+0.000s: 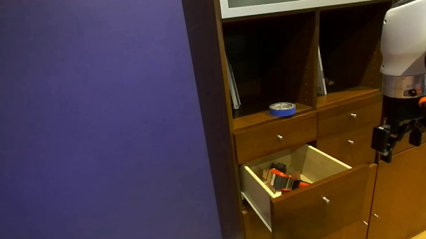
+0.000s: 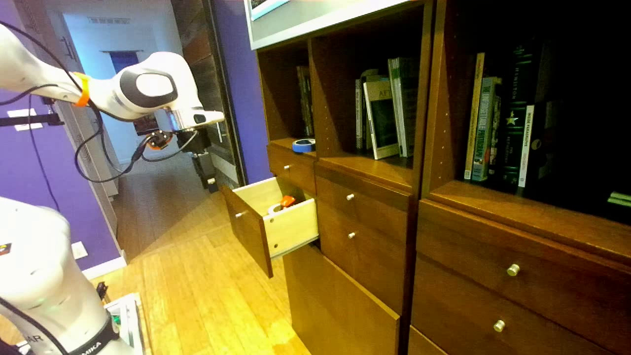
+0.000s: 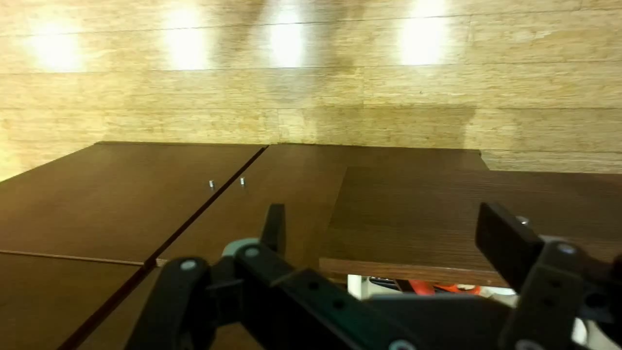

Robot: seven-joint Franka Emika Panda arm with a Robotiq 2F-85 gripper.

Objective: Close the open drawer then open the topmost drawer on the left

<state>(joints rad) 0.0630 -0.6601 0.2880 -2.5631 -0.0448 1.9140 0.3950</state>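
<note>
The open drawer [image 1: 318, 213] is pulled out of the brown cabinet's left column, with orange and black tools inside; it also shows in an exterior view [image 2: 246, 229] and the wrist view [image 3: 413, 218]. Its front has a small metal knob [image 1: 326, 200]. The topmost left drawer [image 1: 257, 144] is shut directly above it, with its own knob [image 1: 280, 137]; it also shows in an exterior view [image 2: 300, 172]. My gripper [image 1: 400, 142] is open and empty, in front of the cabinet; it also shows in an exterior view [image 2: 204, 172]. In the wrist view, the fingers [image 3: 381, 226] stand wide apart above the drawer front.
A blue tape roll [image 1: 282, 109] sits on the shelf edge above the top left drawer. Shut drawers [image 2: 362, 217] fill the adjoining column, with lower doors [image 1: 414, 189] below. Books [image 2: 384, 113] stand on the shelves. A purple wall [image 1: 79, 129] borders the cabinet.
</note>
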